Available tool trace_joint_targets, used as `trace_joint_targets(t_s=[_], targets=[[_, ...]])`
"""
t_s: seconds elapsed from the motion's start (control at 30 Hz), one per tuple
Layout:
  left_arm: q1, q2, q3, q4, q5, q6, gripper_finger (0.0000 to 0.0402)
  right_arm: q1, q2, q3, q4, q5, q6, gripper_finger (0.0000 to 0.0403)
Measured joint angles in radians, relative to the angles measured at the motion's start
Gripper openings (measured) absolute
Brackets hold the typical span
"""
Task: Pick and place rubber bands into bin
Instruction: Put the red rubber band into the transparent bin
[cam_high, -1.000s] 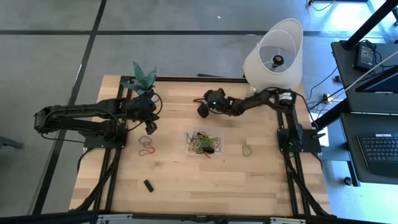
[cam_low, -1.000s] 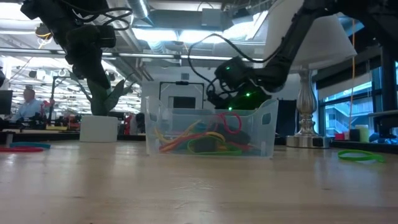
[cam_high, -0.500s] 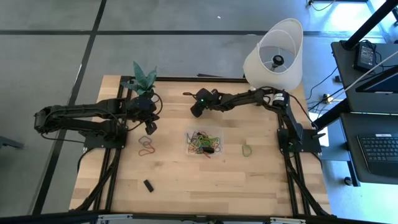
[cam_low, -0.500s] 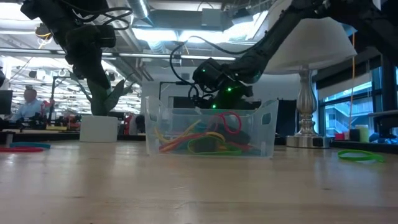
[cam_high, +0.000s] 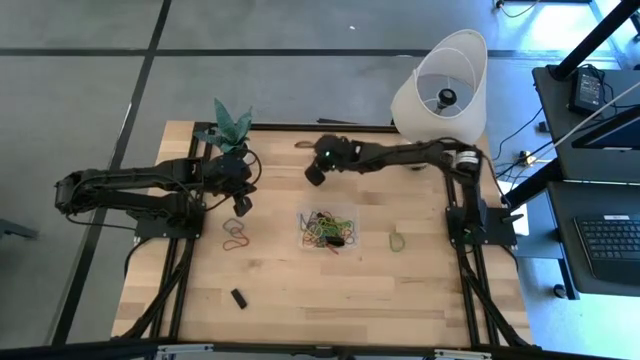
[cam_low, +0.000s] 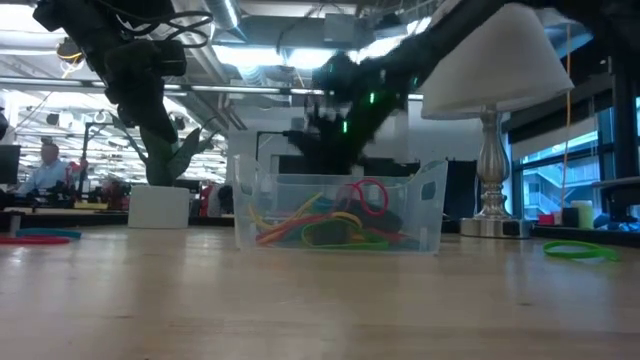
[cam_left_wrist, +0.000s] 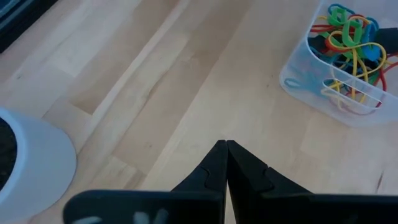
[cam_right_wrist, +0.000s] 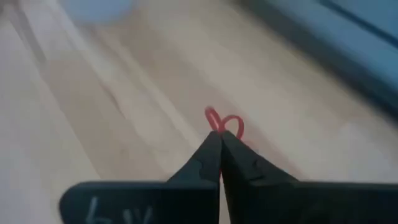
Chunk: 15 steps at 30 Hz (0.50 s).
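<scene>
My right claw (cam_high: 313, 176) is out over the far half of the table (cam_high: 300, 290), reaching across from the lamp (cam_high: 441, 85) side. Its two fingers (cam_right_wrist: 211, 155) are pressed together, and a small red rubber band (cam_right_wrist: 224, 124) shows right at their tips. Whether the tips actually pinch that band or it merely lies on the wood just beyond them, I cannot tell. From table height this claw (cam_low: 335, 125) is blurred, hanging above and behind the bin (cam_low: 425, 205).

The bin (cam_high: 303, 222) sits near the middle of the table, a little nearer the front than my right claw and apart from it. It holds a tangle of rubber bands (cam_high: 325, 229) in red, yellow, green and orange.

My left claw (cam_high: 240, 205) waits near the plant pot (cam_left_wrist: 31, 155), fingers (cam_left_wrist: 214, 168) closed together on nothing, with the bin (cam_left_wrist: 292, 78) off to one side of it. A red and blue cluster (cam_high: 234, 234) lies on the wood close by this claw, between it and the front edge. One green band (cam_high: 397, 241) lies alone on the far side of the bin, toward my right arm's base.
</scene>
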Motion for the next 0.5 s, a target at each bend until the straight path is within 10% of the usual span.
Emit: trace_joint_targets(t_s=[0.5], targets=[[0.002, 0.000, 0.000, 0.000, -0.011, 0.011, 0.0003, 0.140, -0.286, 0.001, -0.211, 0.029, -0.002, 0.0001]])
